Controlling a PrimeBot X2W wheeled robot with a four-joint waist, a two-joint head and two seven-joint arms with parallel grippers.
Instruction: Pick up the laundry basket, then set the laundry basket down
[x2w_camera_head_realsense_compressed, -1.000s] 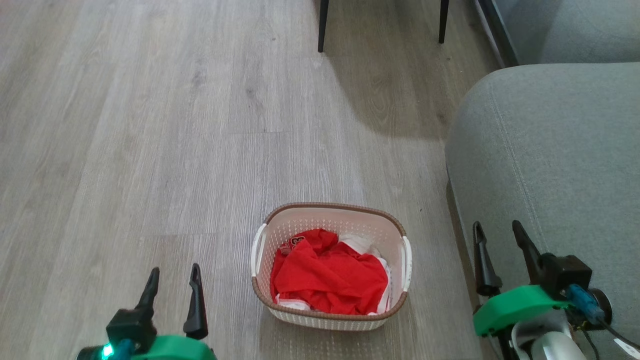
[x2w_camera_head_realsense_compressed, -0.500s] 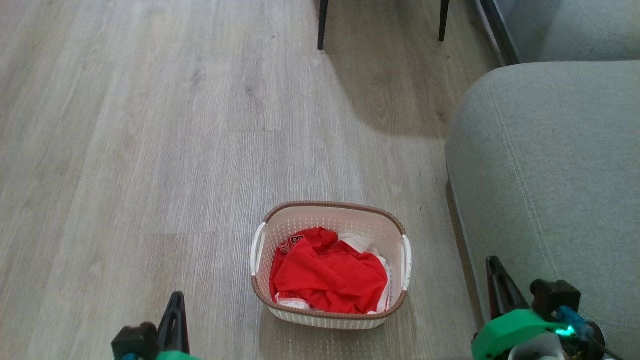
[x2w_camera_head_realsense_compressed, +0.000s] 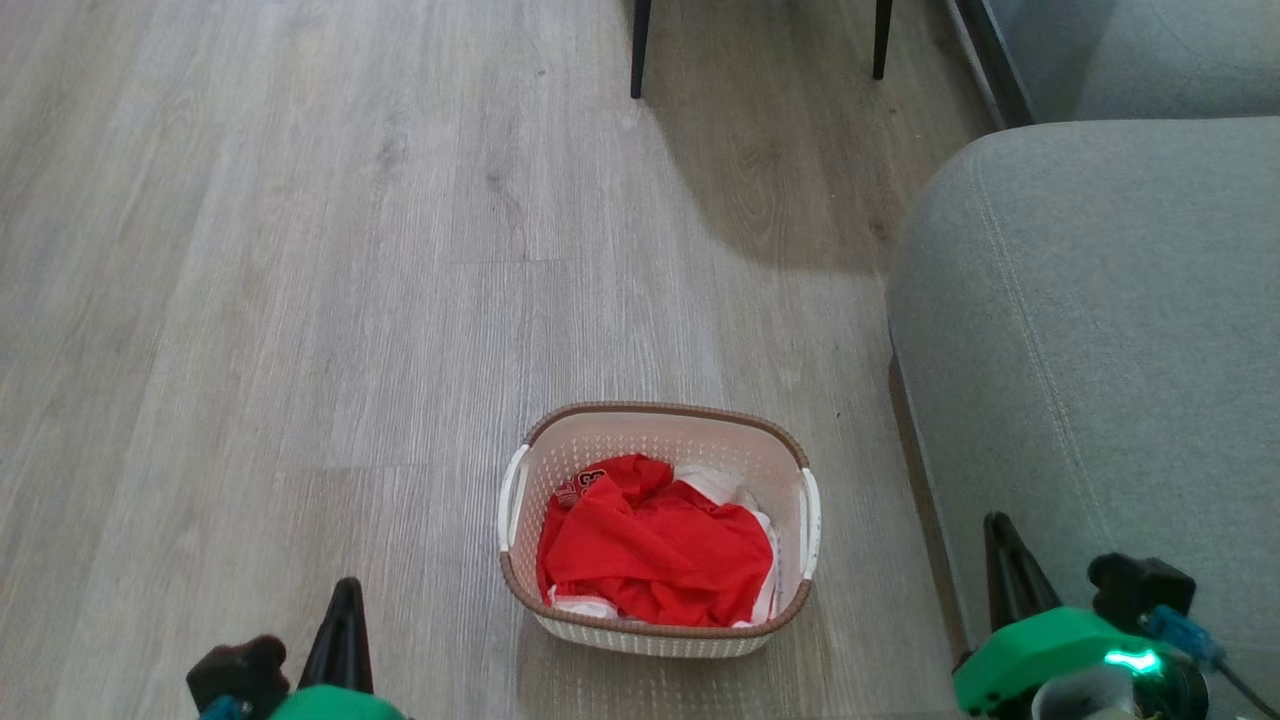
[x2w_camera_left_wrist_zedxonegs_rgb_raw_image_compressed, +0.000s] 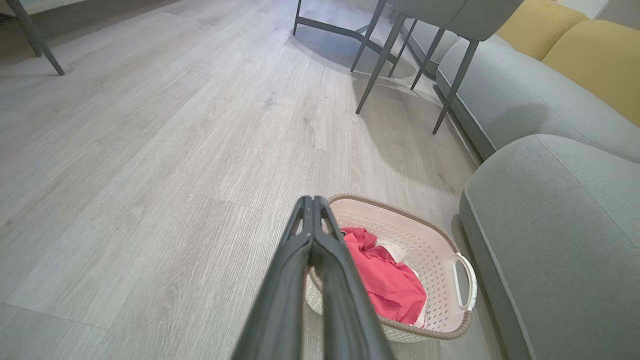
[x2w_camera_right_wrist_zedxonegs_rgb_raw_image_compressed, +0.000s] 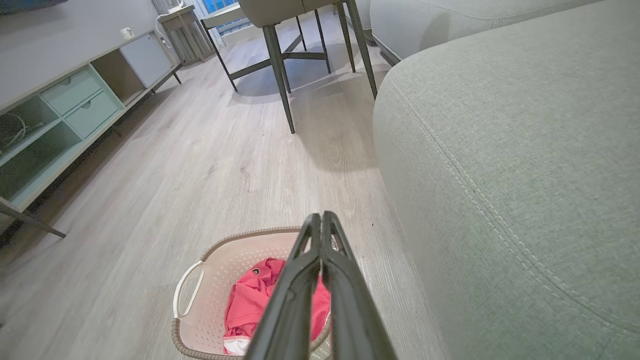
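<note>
Sitting bottom centre, the cream perforated brown-rimmed plastic laundry basket (x2w_camera_head_realsense_compressed: 655, 436) lies between left gripper (x2w_camera_head_realsense_compressed: 346, 592) and right gripper (x2w_camera_head_realsense_compressed: 994, 526), both pinched shut, empty, about equally near.

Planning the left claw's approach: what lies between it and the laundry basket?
Just bare wood floor lies between the left claw and the laundry basket, seen in the head view.

Steep from the head, low and forward from both wrists.
Sharing the laundry basket (x2w_camera_head_realsense_compressed: 660, 440) beside the sofa (x2w_camera_head_realsense_compressed: 1100, 350).
</note>
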